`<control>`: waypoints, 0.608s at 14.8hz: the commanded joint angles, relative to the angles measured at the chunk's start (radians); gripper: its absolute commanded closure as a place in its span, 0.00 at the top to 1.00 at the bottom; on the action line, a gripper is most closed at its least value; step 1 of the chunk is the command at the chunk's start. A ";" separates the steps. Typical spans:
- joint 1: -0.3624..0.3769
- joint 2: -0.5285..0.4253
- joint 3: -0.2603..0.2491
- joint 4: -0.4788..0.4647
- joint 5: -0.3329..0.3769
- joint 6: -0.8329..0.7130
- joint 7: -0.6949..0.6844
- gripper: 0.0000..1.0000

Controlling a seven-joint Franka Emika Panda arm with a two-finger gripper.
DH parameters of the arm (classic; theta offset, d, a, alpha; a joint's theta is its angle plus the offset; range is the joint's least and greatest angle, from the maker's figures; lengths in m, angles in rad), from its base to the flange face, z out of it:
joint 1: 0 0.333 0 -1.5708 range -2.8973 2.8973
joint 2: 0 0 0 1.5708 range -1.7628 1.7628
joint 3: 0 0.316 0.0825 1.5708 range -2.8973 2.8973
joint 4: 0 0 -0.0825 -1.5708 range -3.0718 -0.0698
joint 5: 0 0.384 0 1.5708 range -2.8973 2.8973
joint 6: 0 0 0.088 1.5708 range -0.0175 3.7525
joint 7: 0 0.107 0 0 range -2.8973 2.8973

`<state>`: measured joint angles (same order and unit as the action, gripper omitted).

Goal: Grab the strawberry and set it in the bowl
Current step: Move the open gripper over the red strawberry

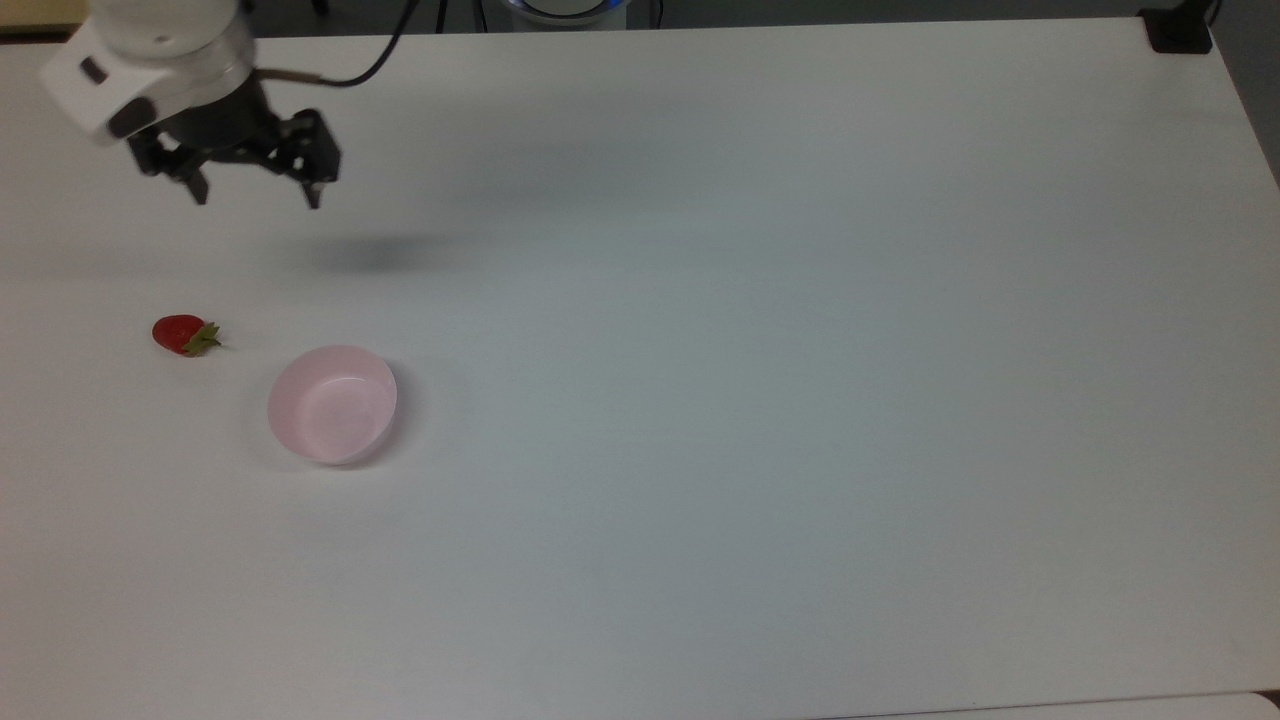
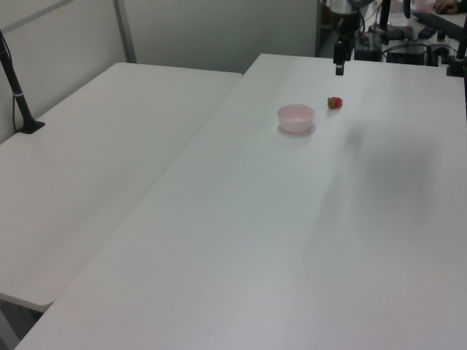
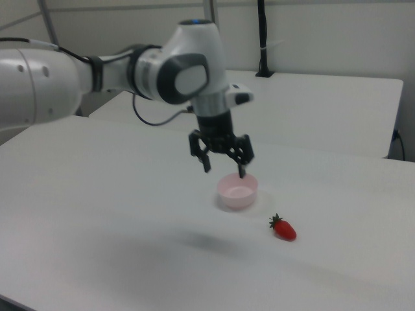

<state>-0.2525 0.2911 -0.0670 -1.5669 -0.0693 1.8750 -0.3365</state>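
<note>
Wide white tabletop [image 1: 760, 400]: the black 2-finger tool [image 1: 256, 196] hangs above it, spread wide, empty. The small glossy red strawberry [image 1: 181, 333] lies just beside the round pale pink bowl [image 1: 332, 404], apart.

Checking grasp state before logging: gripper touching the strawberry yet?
Apart. In the top view the open gripper hangs well clear of the strawberry, bare table between them; the right view shows the same gap.
</note>
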 commanded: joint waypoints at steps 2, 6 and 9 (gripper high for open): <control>-0.062 0.103 -0.004 0.019 -0.020 0.111 -0.229 1.00; -0.088 0.163 -0.004 0.019 -0.017 0.238 -0.456 1.00; -0.111 0.209 -0.002 0.018 -0.018 0.343 -0.591 1.00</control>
<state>-0.3488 0.4637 -0.0675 -1.5593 -0.0715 2.1449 -0.7911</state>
